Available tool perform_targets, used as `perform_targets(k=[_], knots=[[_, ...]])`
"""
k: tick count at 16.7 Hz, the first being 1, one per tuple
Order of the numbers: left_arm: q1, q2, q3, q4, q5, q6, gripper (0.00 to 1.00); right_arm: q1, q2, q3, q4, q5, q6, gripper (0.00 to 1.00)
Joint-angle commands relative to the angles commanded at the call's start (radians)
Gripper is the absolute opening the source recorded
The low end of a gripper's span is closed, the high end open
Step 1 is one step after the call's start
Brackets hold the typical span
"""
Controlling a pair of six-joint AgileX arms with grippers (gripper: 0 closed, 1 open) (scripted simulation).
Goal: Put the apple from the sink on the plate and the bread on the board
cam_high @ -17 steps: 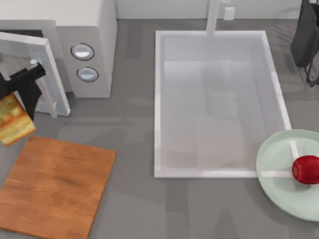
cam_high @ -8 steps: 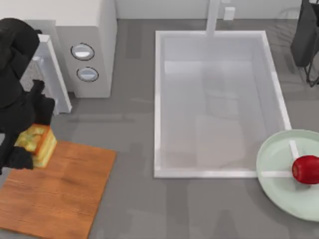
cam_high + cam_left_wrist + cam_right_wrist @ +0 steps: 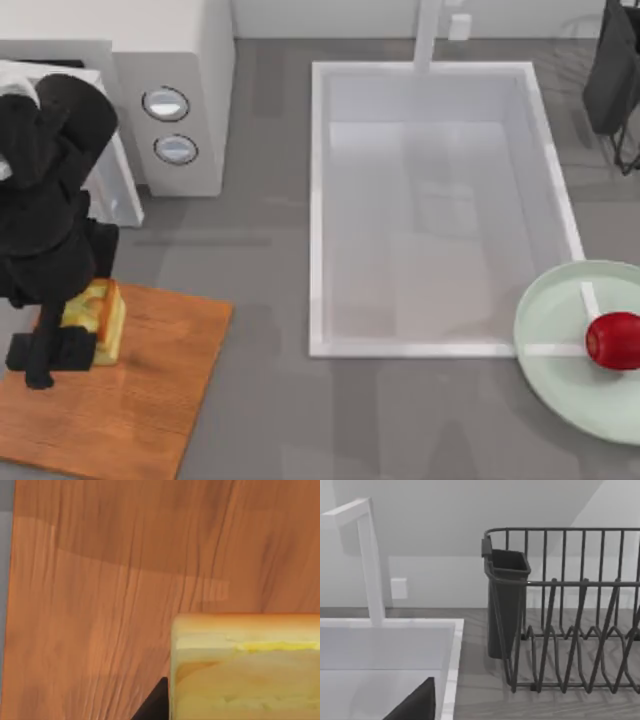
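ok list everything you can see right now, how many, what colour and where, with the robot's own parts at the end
apple: one, red, on the plate, table's right side
plate: one, pale mint green, right edge, overlapping the sink's near right corner
sink: one, white, table centre, with faucet
bread: one, yellow with toasted top, held over the board's upper left part
board: one, orange-brown wood, lower left
microwave: one, white, door open, upper left
dish rack: one, dark wire, with dark cup, upper right
left gripper: black, shut on the bread over the board
right arm: black, only a fingertip showing in its wrist view
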Motion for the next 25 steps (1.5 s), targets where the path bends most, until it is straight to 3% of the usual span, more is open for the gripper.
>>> perform_targets(k=[8, 19, 25], knots=[[0.002, 0.006, -0.005, 0.006, 0.001, -0.002, 0.00, 0.000, 0.000, 0.000, 0.000, 0.000, 0.000, 1.00], [-0.001, 0.056, -0.100, 0.177, 0.000, -0.002, 0.00, 0.000, 0.000, 0.000, 0.000, 0.000, 0.000, 1.00], [-0.001, 0.071, -0.118, 0.189, 0.000, -0.002, 0.00, 0.000, 0.000, 0.000, 0.000, 0.000, 0.000, 1.00]])
